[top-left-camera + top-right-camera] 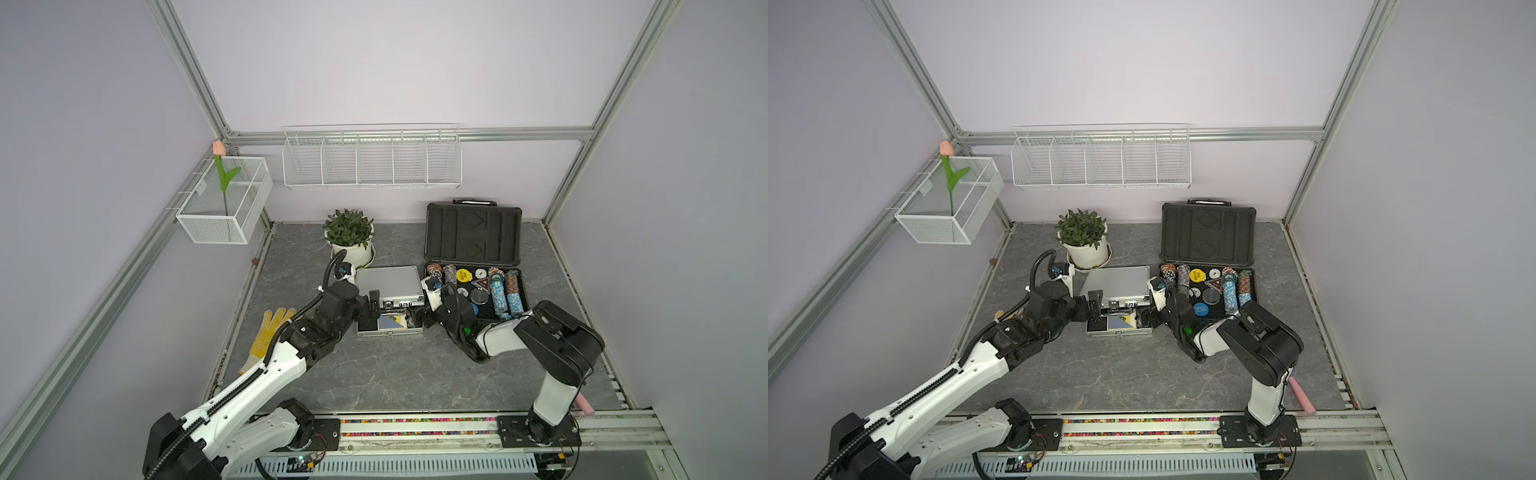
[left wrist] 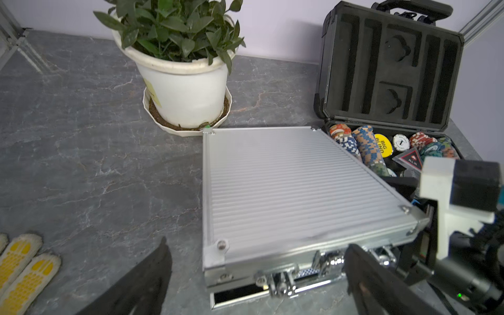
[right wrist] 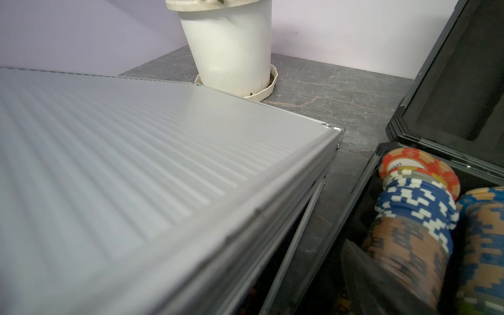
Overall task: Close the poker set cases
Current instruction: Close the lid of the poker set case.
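Observation:
The small ribbed silver case point(image 1: 390, 281) lies mid-table with its lid point(image 2: 300, 185) lowered but still ajar over the base point(image 1: 390, 329), where playing cards show. My left gripper point(image 1: 371, 310) is open, its fingers point(image 2: 381, 286) spread at the lid's front edge by the latches. My right gripper point(image 1: 417, 314) is open at the case's right front corner. The lid point(image 3: 136, 163) hides one of its fingers. The larger dark-grey case point(image 1: 473, 232) stands fully open to the right of it, lid upright, with chip stacks point(image 1: 498, 291) in its base.
A white potted plant point(image 1: 350, 239) stands just behind the silver case. A yellow glove point(image 1: 270, 336) lies left of my left arm. White wire baskets point(image 1: 372, 160) hang on the back wall and the left rail. A pink object point(image 1: 584, 405) lies at the front right.

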Controlling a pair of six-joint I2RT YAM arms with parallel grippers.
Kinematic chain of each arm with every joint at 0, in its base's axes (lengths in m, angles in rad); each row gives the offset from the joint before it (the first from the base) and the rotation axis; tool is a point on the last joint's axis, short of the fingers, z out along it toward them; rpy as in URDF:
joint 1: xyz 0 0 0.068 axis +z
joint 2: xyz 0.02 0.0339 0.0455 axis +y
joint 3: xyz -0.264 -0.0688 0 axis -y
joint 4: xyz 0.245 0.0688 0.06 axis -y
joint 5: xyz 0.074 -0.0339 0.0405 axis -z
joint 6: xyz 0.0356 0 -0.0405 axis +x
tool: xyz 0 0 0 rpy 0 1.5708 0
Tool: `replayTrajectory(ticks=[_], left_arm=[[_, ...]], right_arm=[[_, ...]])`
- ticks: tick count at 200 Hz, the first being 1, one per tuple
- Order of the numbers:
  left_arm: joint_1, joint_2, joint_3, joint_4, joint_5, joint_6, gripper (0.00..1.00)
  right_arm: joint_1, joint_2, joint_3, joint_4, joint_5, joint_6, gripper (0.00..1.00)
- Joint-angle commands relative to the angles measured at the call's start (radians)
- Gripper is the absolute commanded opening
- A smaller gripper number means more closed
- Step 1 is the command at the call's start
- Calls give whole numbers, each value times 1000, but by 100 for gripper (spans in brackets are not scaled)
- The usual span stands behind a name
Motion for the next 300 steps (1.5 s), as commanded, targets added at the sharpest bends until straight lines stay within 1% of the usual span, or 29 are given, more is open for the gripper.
replayTrajectory(ticks=[1, 46, 100, 144, 223, 268, 300], left_arm=[[0, 79, 65, 65, -10, 37, 100], [0, 253, 165, 61, -3, 50, 100], [0, 378, 210, 77, 21, 55, 100], [0, 433, 207, 91, 18, 54, 100], [0, 519, 175, 142, 24, 45, 99], [0, 542, 135, 168, 9, 34, 99], [-1, 553, 108, 183, 12, 26, 99]], right_arm=[[23, 10, -30, 42, 18, 29, 100], [62, 2, -65, 42, 35, 39, 100], [93, -23, -97, 24, 64, 35, 99], [119, -61, -129, -26, 91, 32, 96], [170, -108, -150, -155, 145, 32, 96], [215, -101, -144, -239, 170, 30, 96], [233, -97, -156, -260, 184, 41, 95]])
